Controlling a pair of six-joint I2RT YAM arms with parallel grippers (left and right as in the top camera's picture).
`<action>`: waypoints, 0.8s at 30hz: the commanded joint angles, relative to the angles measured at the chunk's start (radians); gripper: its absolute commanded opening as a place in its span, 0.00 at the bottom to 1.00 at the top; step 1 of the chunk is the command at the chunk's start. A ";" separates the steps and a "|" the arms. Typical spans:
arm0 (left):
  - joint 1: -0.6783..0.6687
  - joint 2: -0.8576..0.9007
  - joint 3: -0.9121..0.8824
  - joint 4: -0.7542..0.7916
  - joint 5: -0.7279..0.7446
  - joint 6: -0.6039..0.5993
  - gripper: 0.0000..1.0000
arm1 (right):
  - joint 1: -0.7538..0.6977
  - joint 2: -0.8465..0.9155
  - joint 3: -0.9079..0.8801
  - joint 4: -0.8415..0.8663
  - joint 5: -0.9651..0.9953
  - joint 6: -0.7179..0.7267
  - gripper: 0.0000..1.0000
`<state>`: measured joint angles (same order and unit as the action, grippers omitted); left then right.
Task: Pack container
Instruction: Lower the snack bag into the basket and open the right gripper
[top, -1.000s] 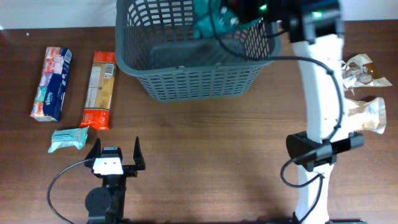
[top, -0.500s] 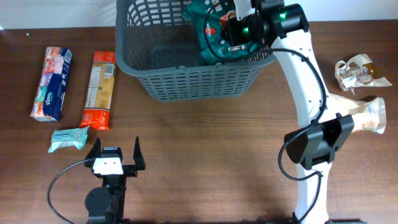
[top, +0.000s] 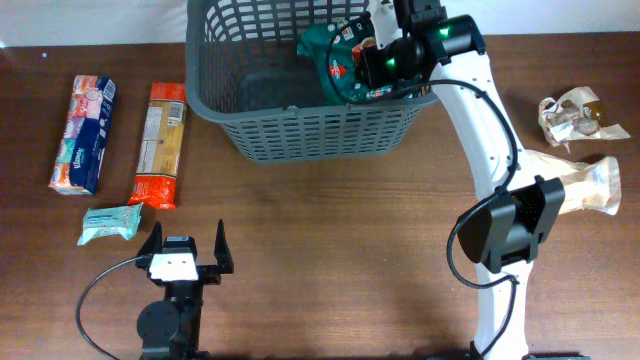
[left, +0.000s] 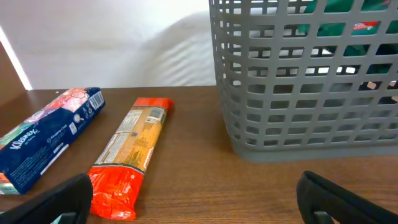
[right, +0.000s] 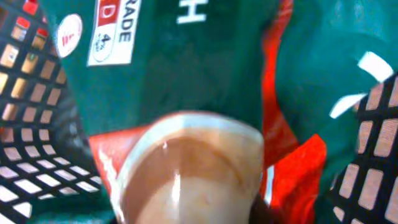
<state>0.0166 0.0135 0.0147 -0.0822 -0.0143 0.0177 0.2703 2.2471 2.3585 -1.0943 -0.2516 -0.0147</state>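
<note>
Overhead: bag (top: 335, 60) now lowered into basket (top: 300, 135) at far centre, a second ago barely in. Right gripper (top: 372, 62) above it, grasp impossible to tell. Left gripper (top: 186, 250) idle, splayed wide.

Left wrist: green glimpsed through the slots.

Right wrist: bag, with basket walls either side; probably first item nearly delivered.

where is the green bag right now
In the overhead view the green bag is inside the grey basket, in its right half, toward the top of frame.

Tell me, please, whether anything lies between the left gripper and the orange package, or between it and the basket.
Nothing visible does. The small teal packet lies beside the path from the left gripper to the orange package, not in it. Then only the wall of the basket needs clearing.
</note>
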 joint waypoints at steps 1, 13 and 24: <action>0.006 -0.008 -0.006 -0.001 0.011 -0.003 0.99 | -0.003 -0.034 0.014 0.022 -0.001 -0.008 0.57; 0.006 -0.008 -0.006 -0.001 0.011 -0.003 0.99 | -0.003 -0.035 0.024 0.057 -0.001 -0.030 0.84; 0.006 -0.008 -0.006 -0.001 0.011 -0.003 0.99 | -0.080 -0.036 0.482 0.012 0.096 -0.029 0.88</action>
<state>0.0166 0.0139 0.0147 -0.0822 -0.0143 0.0177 0.2314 2.2440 2.7213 -1.0653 -0.2195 -0.0383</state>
